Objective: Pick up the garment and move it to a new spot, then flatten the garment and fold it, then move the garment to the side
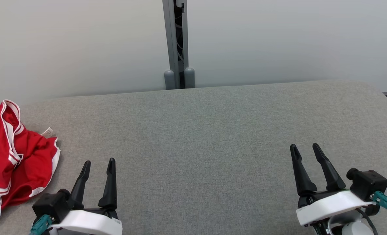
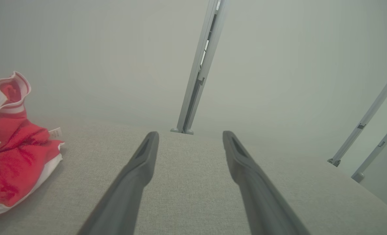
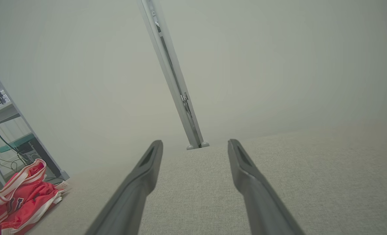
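Note:
A crumpled red garment [image 1: 15, 160] with white trim lies bunched at the far left of the grey padded table [image 1: 206, 137], partly cut off by the head view's edge. The same garment [image 2: 10, 163] lies left of my left fingers, and the right wrist view has the garment [image 3: 20, 199] far off at its lower left. My left gripper [image 1: 99, 162] hovers open just right of the garment, nothing between its fingers. My right gripper [image 1: 305, 146] stands open at the table's right side, far from the cloth.
A pale wall runs behind the table with a grey vertical rail [image 1: 177, 45] at its middle. A shelf with cables [image 3: 0, 130] stands beyond the table's left end. The table's grey surface stretches wide between the two grippers.

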Controlling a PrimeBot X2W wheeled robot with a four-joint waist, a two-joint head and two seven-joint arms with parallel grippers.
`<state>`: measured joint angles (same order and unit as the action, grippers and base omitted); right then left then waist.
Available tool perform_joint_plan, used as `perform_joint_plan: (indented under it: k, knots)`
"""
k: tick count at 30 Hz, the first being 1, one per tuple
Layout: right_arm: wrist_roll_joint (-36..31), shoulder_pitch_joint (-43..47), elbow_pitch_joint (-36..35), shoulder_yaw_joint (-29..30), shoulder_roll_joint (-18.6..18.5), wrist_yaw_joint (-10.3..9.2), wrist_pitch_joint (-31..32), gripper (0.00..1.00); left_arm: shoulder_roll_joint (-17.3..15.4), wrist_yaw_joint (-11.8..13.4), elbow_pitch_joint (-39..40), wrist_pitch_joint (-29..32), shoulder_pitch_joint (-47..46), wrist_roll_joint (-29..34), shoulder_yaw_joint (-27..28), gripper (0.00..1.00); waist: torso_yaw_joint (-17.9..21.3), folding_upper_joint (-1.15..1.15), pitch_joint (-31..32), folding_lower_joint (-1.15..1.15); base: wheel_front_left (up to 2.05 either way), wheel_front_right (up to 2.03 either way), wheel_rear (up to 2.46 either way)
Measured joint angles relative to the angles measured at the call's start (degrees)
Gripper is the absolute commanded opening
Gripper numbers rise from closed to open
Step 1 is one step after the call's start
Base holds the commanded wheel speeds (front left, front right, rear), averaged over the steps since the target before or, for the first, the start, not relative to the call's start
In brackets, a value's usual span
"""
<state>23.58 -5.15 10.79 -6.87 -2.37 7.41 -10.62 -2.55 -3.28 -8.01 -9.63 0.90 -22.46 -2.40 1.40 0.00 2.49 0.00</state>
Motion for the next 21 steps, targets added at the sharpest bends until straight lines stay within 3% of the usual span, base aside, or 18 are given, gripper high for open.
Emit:
perform_joint_plan:
  k: [21]
  knots:
    - [-10.99, 3.09, -2.74, 0.21, -0.15, 0.01, -2.54, 1.00, -0.04, 0.67, 0.20, -3.22, 2.58, 8.03, -0.41, 1.00, -0.29, 0.00, 1.66, 0.00, 0.00, 0.00, 0.00]
